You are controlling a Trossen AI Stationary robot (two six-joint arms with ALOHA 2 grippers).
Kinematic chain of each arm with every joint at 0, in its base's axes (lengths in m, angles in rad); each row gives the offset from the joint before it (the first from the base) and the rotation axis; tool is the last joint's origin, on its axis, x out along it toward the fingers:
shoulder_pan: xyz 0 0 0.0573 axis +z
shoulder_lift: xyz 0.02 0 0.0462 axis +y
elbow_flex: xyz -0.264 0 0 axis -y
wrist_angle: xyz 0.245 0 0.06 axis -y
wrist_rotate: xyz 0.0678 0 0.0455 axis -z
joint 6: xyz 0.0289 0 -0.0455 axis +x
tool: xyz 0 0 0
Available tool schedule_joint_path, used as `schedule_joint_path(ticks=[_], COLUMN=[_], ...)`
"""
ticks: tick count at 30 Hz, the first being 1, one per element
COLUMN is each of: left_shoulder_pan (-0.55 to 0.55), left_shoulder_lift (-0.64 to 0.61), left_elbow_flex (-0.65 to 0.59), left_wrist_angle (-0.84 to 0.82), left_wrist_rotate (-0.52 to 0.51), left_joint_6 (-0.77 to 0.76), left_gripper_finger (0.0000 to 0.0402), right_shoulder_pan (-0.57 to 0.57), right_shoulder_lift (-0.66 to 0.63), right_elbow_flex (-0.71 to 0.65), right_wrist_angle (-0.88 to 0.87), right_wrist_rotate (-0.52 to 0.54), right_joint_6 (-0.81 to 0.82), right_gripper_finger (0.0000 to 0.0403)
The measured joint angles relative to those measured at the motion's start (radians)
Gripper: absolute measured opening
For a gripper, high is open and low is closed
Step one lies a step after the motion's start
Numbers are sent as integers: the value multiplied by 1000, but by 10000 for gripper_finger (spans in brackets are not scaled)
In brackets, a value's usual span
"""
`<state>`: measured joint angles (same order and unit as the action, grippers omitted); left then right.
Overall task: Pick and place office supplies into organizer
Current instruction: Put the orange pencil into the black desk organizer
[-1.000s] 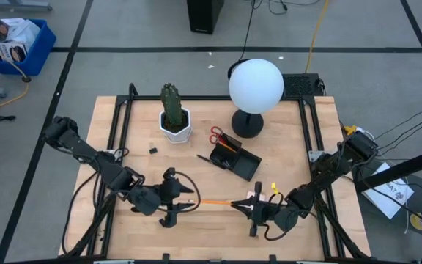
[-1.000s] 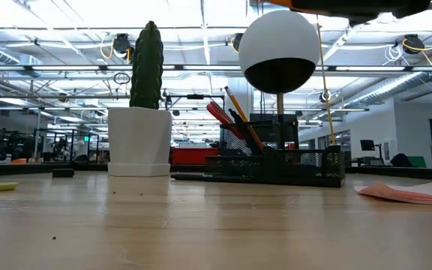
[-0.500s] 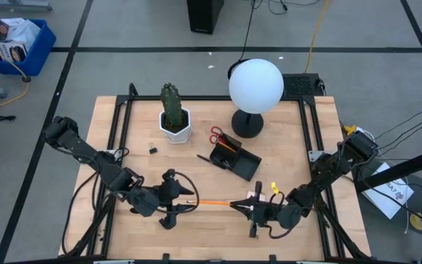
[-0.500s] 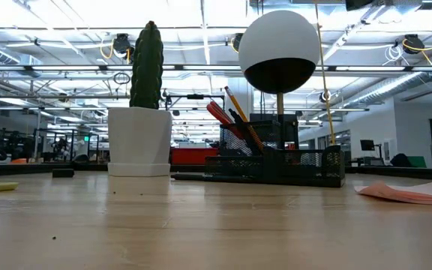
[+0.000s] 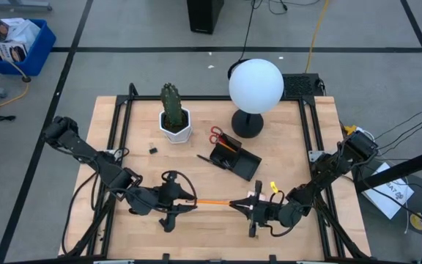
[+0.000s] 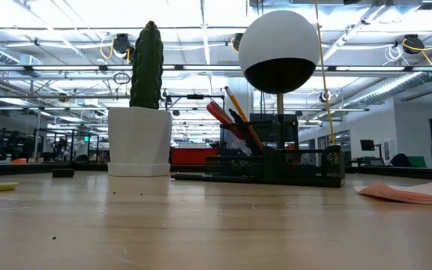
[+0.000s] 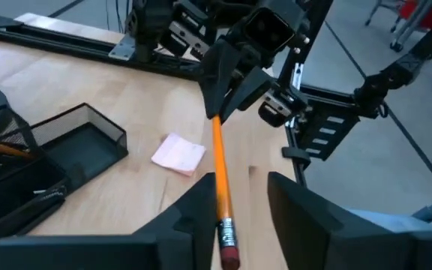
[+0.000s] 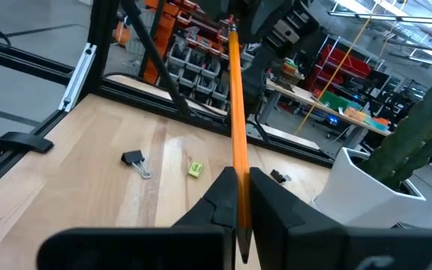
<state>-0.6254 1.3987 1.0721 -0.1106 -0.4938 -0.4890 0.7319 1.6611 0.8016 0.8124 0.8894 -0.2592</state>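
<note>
An orange pencil (image 5: 213, 202) hangs level above the table's near middle, between my two grippers. My right gripper (image 5: 237, 204) is shut on its pointed end. My left gripper (image 7: 235, 206) is open, one finger on each side of the eraser end (image 7: 228, 253). The black mesh organizer (image 5: 234, 158) stands mid-table with red-handled scissors (image 5: 216, 136) and pencils upright in it. A black pen (image 5: 205, 158) lies on the table beside it. A pink sticky-note pad (image 7: 178, 154), a black clip (image 8: 133, 159) and a small yellow piece (image 8: 194, 169) lie flat on the table. My right gripper pinches the pencil's pointed end (image 7: 216, 124) between its two fingers, coming level from the table's right. The pencil runs straight on out of the fingers (image 8: 240, 196), along them, and is level and clear of the table. My left gripper: whether a finger (image 7: 201, 206) touches the pencil cannot be told.
A white hexagonal cactus pot (image 5: 174, 123) stands at the far left and a lamp with a white globe (image 5: 255, 84) at the far middle. Another small black clip (image 5: 152, 149) lies near the pot. Black frame rails (image 5: 119, 117) run along the table's edges.
The dark hands and the orange pencil, which showed at the top edge of the low view a second ago, have gone up out of it. In the high view the pencil stays between the two grippers.
</note>
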Motion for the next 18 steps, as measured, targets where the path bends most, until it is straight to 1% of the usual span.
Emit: schedule_joint_path(ticks=[4,8,18], left_shoulder_pan=[0,0,0], left_shoulder_lift=[0,0,29], left_elbow_flex=[0,0,0], left_wrist_angle=[-23,-32,-31], left_wrist_rotate=[-1,-3,-7], left_joint_6=[-20,-30,-30], left_gripper_finger=[90,70,61], right_shoulder_pan=[0,0,0], right_shoulder_lift=[0,0,-1], right_elbow_flex=[0,0,1], right_wrist_angle=[0,10,22], right_wrist_rotate=[0,0,0], right_joint_6=[-7,-16,-18], right_gripper_finger=[10,10,10])
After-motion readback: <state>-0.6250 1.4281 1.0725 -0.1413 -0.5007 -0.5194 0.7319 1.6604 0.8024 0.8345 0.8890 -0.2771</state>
